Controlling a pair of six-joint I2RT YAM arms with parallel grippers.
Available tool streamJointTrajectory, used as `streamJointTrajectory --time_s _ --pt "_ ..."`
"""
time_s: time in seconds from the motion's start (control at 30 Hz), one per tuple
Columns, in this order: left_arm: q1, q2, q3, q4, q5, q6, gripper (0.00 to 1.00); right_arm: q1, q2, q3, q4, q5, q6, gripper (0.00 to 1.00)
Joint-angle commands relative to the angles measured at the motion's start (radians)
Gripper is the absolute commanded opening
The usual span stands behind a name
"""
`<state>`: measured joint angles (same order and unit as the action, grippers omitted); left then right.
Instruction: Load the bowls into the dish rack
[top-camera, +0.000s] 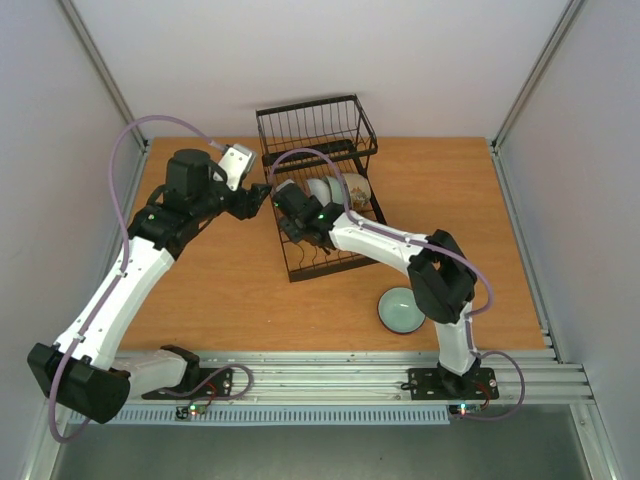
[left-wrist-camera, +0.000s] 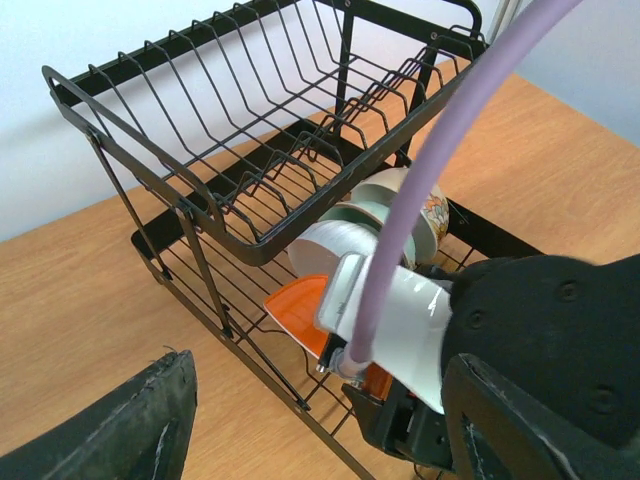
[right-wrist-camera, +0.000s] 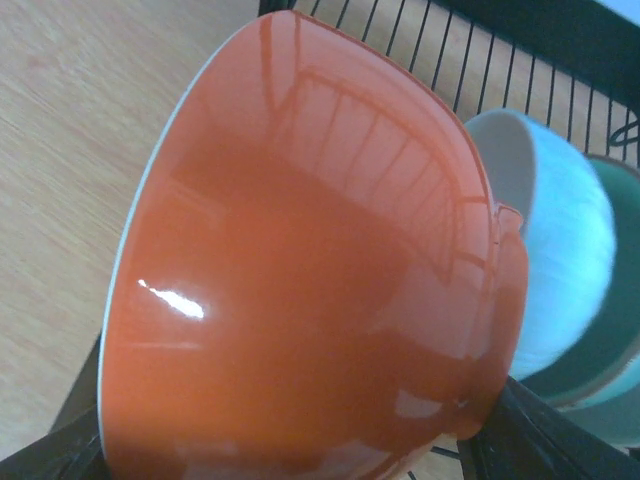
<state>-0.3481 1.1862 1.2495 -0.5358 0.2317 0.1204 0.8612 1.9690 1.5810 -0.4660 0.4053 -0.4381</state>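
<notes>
Wooden table (top-camera: 230, 290): right jaws clasp orange bowl (right-wrist-camera: 310, 280) in rack (top-camera: 325, 190); left jaws gape empty.

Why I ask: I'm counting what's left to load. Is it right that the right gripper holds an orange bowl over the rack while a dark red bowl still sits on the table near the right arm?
Not quite. The bowl on the table is pale green, not dark red, as the top external view shows. The rest holds: the right gripper grips the orange bowl over the dish rack.
</notes>
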Motion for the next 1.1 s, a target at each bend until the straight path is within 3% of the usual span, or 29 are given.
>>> streamJointTrajectory --time_s 0.0,0.93,1.0,1.07 --pt "0.004 0.0 0.015 0.024 0.004 -0.001 0.68 -0.013 0.047 0.061 0.012 0.039 -0.02 0.01" --pt "0.005 0.016 0.005 0.026 0.032 0.005 0.68 -0.059 0.278 0.235 0.006 0.031 -0.02 0.03" --pt "0.006 0.019 0.006 0.025 0.035 0.005 0.68 -0.063 0.291 0.248 -0.001 0.023 -0.018 0.05" --pt "0.004 0.02 0.006 0.024 0.037 0.005 0.68 -0.067 0.3 0.253 -0.01 0.025 -0.013 0.21"
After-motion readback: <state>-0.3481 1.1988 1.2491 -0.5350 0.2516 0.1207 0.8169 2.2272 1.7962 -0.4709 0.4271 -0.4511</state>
